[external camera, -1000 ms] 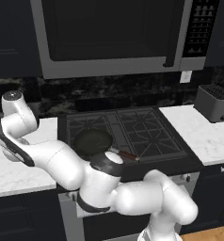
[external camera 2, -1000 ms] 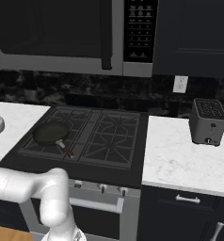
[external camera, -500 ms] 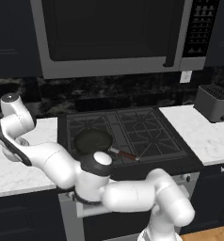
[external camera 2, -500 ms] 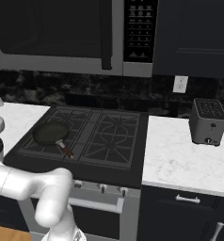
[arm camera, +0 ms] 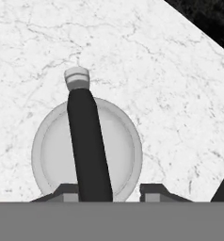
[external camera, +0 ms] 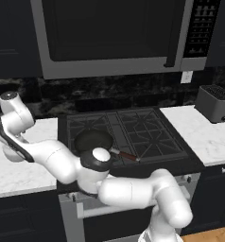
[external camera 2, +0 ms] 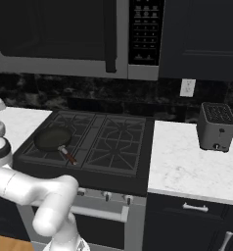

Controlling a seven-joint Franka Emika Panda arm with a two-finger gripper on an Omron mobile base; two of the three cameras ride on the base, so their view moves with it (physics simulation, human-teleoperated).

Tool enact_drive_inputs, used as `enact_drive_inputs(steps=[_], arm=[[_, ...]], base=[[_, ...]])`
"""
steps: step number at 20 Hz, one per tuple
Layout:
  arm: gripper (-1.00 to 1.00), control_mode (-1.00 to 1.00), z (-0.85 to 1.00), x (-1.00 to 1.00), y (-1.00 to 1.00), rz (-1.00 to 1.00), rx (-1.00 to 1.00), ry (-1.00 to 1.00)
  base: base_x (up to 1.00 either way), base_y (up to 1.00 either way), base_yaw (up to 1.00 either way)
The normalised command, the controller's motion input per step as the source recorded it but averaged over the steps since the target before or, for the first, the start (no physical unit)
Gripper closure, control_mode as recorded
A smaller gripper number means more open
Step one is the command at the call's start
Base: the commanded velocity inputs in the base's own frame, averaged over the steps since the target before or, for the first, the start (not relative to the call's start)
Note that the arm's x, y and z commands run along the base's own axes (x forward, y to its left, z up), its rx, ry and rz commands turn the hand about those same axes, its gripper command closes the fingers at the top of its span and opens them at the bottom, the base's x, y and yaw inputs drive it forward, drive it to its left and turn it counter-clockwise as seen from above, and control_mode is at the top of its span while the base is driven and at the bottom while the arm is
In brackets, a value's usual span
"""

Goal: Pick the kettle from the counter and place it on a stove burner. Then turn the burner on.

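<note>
The marble worktop (arm camera: 170, 84) spread beneath the hand view. On it the kettle (arm camera: 52, 155) sat at six o'clock, spout toward twelve, directly under the gripper (arm camera: 109, 190), whose fingers stood apart, straddling the dark arched handle (arm camera: 88, 141) without visibly touching it.

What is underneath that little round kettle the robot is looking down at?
The kettle sits on the white marble counter, which shows all around it. The patch directly beneath is covered by its body, and its dark handle hides the lid's middle.
</note>
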Motion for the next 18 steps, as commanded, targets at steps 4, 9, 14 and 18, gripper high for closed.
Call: enact_drive_inputs(steps=[4,9,14,18], arm=[[1.0,-1.0,0.0,0.0,0.0,0.0,0.0,0.0],[1.0,-1.0,0.0,-0.11,-0.11,0.0,0.0,-0.05],[1.0,-1.0,0.18,-0.59,-0.47,0.0,0.0,-0.41],[1.0,-1.0,0.44,-0.94,-0.8,0.0,0.0,-0.61]], base=[[0.0,0.0,0.0],[0.0,0.0,0.0],[0.0,0.0,0.0],[0.0,0.0,0.0]])
